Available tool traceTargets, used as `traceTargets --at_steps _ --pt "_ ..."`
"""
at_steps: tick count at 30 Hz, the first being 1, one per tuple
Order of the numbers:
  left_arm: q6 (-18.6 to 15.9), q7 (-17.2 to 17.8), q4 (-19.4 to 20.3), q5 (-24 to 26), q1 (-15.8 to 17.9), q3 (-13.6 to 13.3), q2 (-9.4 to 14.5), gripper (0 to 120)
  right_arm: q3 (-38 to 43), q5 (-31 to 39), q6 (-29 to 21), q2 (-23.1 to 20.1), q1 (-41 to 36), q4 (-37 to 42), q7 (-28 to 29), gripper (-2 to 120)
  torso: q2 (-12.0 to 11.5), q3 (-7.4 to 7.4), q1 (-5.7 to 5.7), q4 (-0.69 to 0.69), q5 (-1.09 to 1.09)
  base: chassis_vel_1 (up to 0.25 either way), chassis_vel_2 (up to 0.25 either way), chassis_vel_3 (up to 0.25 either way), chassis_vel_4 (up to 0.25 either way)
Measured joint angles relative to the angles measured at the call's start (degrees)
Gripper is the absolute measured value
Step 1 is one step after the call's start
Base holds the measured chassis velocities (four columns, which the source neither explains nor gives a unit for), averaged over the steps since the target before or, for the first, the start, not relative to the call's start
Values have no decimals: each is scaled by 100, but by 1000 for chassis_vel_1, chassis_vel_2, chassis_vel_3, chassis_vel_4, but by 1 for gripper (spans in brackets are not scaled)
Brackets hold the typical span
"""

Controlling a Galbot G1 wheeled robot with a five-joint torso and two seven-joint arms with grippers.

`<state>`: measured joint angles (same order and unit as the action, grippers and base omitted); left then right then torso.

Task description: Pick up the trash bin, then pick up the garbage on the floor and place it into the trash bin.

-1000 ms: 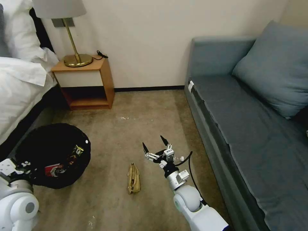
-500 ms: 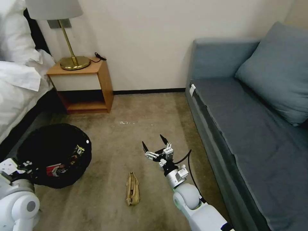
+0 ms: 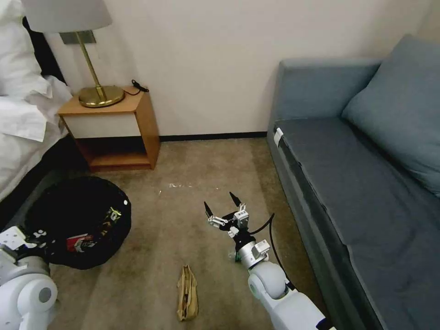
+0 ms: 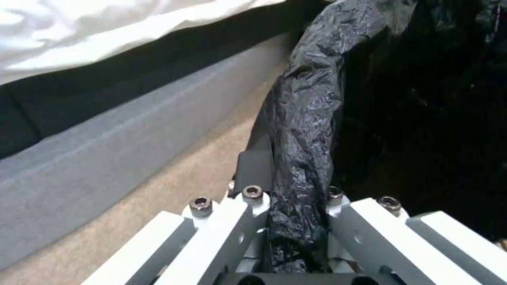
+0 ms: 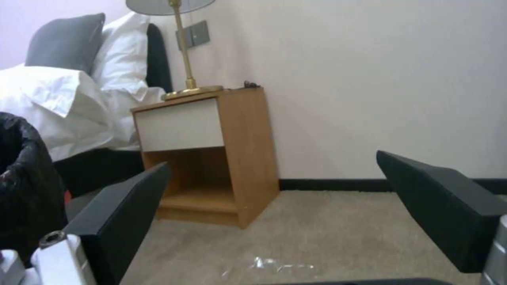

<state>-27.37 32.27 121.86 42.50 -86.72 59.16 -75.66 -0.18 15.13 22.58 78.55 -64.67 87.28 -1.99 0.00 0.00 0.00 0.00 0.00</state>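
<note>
The left hand (image 4: 288, 221) is clamped on the rim of the bin (image 3: 78, 220), its fingers pinching the crinkled black liner between them. In the head view the bin sits low at the robot's left, between the bed (image 3: 23, 123) and the open carpet, its wide mouth tilted toward the camera. Inside it lie a red-and-white packet (image 3: 79, 242) and a dark wrapper with yellow marks (image 3: 110, 216).

The right hand (image 3: 222, 207) hangs above the carpet near the sofa (image 3: 366, 183), its two black fingers (image 5: 121, 213) spread wide with nothing between them. It points toward the nightstand (image 3: 114, 128) and the wall.

A tan paper bag (image 3: 187, 298) lies flat on the carpet, between the two arms and nearer the robot than the right hand, well apart from the bin. A bit of green and clear plastic (image 3: 234, 255) peeks out just beside the right wrist, too hidden to tell what it is. A lamp (image 3: 87, 55) stands on the nightstand.
</note>
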Motion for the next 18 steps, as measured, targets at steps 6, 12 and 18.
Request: traceTargets --at_steps 6,12,18 --pt "0 -1 9 -5 -11 -1 -12 4 8 -15 11 8 -1 0 3 100 0 0 0 0 0 -116 112 110 -114" --pt "0 -3 -9 -11 -1 -42 -13 4 -2 -98 18 71 74 -95 28 100 0 0 0 -1 0 -101 109 112 -110" --pt "-4 -14 -34 -17 -12 -61 36 4 -85 -154 -31 186 212 -131 120 100 0 0 0 0 0 -47 51 58 -50"
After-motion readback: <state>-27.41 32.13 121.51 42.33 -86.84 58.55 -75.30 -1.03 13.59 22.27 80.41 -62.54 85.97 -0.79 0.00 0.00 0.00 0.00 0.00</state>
